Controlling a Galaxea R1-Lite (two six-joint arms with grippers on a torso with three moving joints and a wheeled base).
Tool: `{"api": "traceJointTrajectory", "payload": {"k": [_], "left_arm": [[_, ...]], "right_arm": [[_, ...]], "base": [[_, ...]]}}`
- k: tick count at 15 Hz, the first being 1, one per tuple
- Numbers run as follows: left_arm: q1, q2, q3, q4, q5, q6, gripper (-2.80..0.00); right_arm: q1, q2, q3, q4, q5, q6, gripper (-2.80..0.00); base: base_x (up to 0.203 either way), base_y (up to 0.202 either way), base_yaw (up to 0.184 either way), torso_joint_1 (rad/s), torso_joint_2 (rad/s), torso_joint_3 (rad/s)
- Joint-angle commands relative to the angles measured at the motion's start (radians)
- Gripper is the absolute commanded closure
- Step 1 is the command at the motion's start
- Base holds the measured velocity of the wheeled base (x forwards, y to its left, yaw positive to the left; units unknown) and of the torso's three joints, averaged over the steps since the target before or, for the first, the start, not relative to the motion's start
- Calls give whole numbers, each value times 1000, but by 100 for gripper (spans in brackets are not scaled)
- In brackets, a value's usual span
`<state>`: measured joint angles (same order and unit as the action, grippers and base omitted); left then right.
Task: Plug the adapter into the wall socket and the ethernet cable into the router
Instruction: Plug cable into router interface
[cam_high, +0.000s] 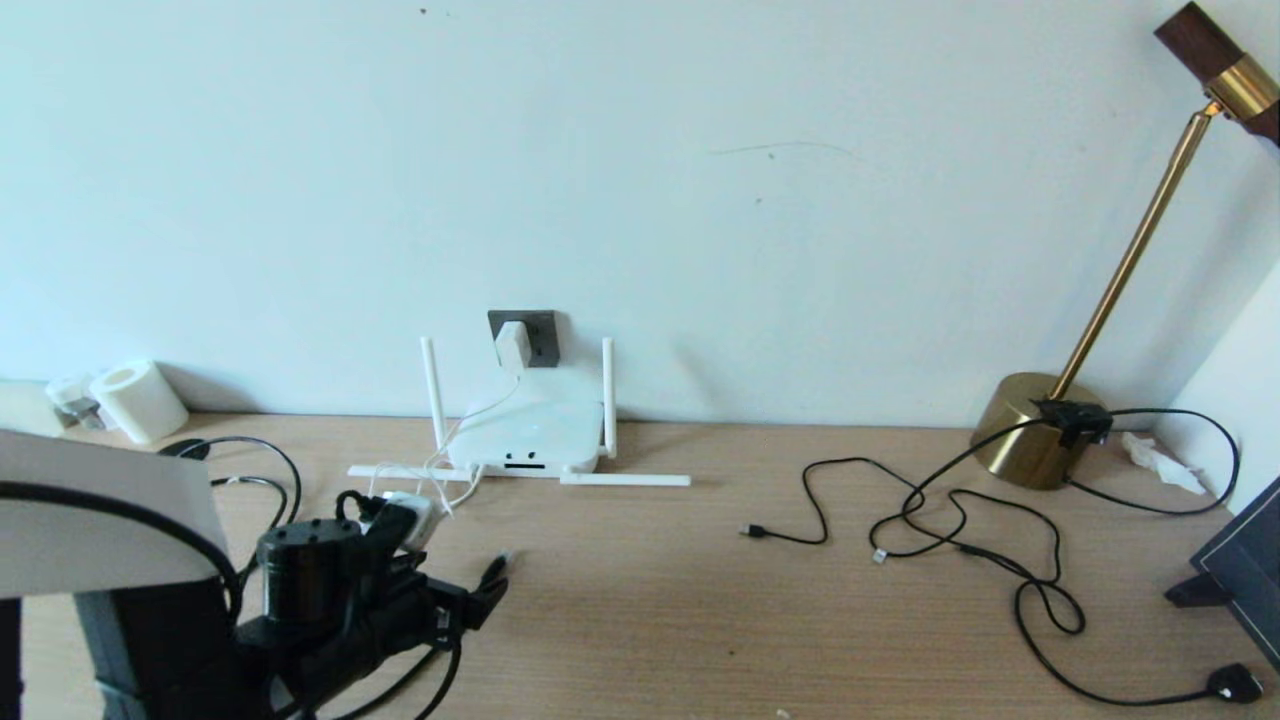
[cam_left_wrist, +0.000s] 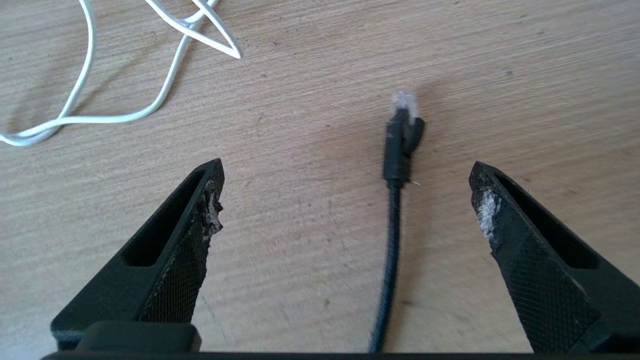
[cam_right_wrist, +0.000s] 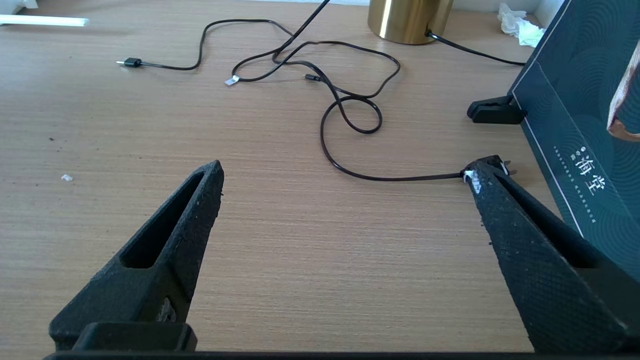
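Note:
The white adapter sits in the dark grey wall socket, and its thin white cord trails down over the router. The router lies flat against the wall, two antennas upright and two lying on the table. The ethernet cable runs between the spread fingers of my left gripper, touching neither, with its connector just past the tips. In the head view that gripper is at the lower left, short of the connector. My right gripper hangs open over bare table.
A white block with looped white cord lies behind my left wrist. Thin black cables sprawl at the right, ending in a black plug. A brass lamp, a dark box and a paper roll stand around the edges.

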<state>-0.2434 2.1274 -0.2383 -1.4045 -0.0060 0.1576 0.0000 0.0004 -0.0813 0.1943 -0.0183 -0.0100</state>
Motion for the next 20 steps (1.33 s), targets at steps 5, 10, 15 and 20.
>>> {"api": "traceJointTrajectory", "payload": {"k": [5,10,15,20], "left_arm": [[0,149,27,-126,34,40,-280],[10,151,17,-126,35,42,-280],[12,166,8,-126,50,50,-280],[32,183,-18,-126,52,53,-280]], "right_arm": [[0,0,0,1,0,-1,-280],[0,0,0,2,0,-1,-280],[0,0,0,1,0,-1,-280],[0,0,0,1,0,-1,-280]], "base": [[0,0,0,0,0,0],[0,0,0,0,0,0],[0,0,0,0,0,0],[0,0,0,0,0,0]]}}
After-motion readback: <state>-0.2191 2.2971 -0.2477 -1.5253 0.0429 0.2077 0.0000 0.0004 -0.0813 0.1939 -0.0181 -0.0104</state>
